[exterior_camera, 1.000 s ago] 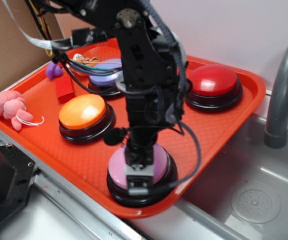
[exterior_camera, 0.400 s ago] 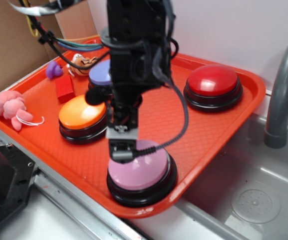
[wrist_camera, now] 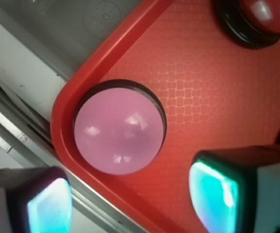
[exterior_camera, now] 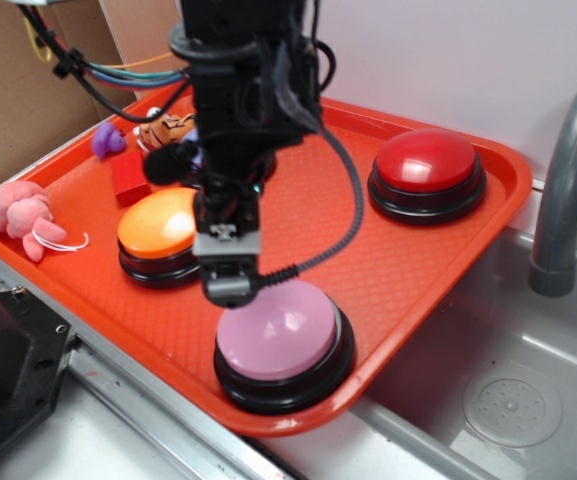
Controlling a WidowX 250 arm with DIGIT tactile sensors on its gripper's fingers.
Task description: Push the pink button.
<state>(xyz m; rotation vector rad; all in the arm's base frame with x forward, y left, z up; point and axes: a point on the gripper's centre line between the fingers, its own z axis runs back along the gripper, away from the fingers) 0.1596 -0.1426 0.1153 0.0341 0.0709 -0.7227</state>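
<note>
End effector point(exterior_camera: 230, 285) hovers above pink button point(exterior_camera: 278, 331) — no legible writing.

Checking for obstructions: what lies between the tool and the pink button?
Nothing. In the wrist view only air separates the tool from the pink button.

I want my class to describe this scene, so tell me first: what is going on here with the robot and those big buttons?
A WidowX arm is working over an orange tray that holds four dome buttons. Its tool hangs just above the back edge of the pink button at the tray's near corner, not touching it; the wrist view shows the dome clear of both fingers. The orange button, the red button and a pink plush toy are untouched.
</note>
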